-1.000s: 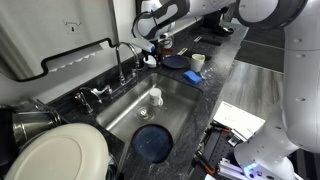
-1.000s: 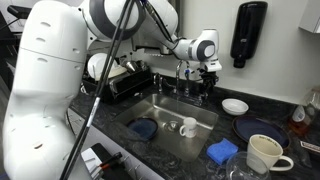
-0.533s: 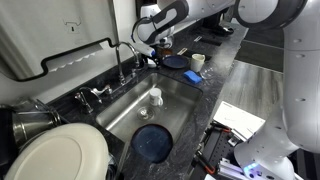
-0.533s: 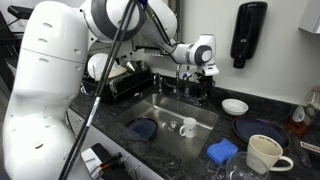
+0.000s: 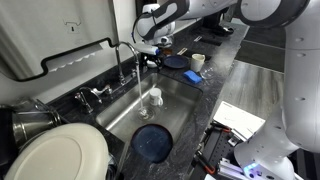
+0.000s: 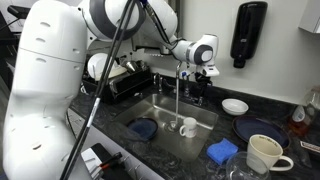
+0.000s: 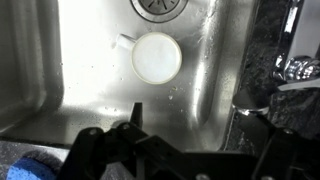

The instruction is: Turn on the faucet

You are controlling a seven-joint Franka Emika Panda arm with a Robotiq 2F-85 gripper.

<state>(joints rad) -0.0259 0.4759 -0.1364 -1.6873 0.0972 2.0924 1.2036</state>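
Any lettering on the black dispenser (image 6: 248, 32) on the wall is too small to read. The white arm reaches over the bench from the side, forearm roughly level and wrist bent down, so that the gripper (image 6: 203, 75) hangs at the back edge of the sink (image 6: 165, 108), just beside the foot of the faucet (image 6: 180, 72). The gripper is open there, its fingers spread apart. The faucet (image 5: 120, 60) stands upright at the middle of the sink's back edge, with its long axis vertical and its arched spout curving forward over the basin. A thin stream of water (image 6: 180, 100) drops straight from the spout tip, landing just beside a white mug (image 7: 157, 57) that stands near the drain (image 7: 158, 6). A blue plate (image 5: 153, 142) lies in the sink's other end. A blue sponge (image 6: 222, 150) sits on the bench near its front edge.
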